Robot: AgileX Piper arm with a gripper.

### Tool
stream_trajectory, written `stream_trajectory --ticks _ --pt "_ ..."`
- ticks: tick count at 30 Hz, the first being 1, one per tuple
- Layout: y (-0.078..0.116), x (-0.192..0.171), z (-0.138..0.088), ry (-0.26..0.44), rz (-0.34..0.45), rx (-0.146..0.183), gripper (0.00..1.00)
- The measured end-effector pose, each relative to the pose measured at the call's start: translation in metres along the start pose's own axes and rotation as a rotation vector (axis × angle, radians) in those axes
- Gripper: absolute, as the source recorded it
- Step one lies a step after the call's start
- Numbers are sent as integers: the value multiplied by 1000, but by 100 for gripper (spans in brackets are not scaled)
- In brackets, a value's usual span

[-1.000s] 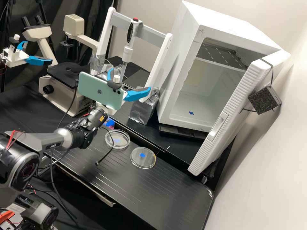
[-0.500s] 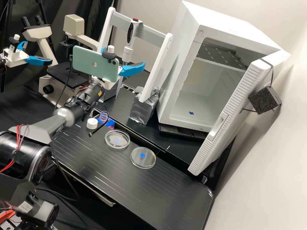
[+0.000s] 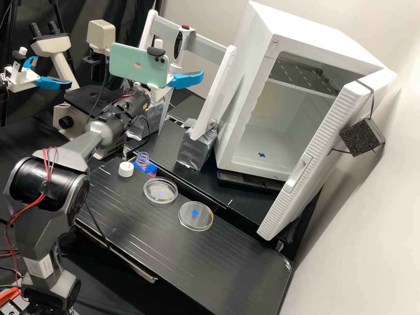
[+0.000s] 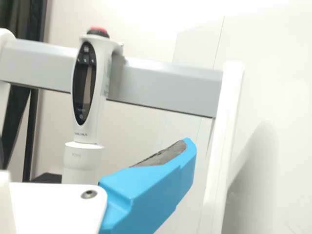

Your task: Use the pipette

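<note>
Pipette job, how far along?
Looks done: bottle uncapped, white screw cap beside it. In hand: nothing yet; open claw is near the pipette, which hangs on the stand's crossbar. Left: grip and lift the pipette, then probably draw liquid and dispense into the petri dishes.

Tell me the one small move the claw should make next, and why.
I'd probably ease the open claw forward, lining the pipette up between its fingers. The pipette hangs ungripped on the grey crossbar, and in the wrist view a blue finger stands to one side of it, its grey pad touching nothing.
</note>
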Motion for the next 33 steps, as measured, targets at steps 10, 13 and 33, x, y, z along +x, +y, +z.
stream_trajectory --ticks 10,13,33 --pt "-9 15 -4 -6 -46 -41 0" --pt "-7 18 -6 -5 -37 -32 0" --pt "-12 27 -4 -19 -46 -45 0"
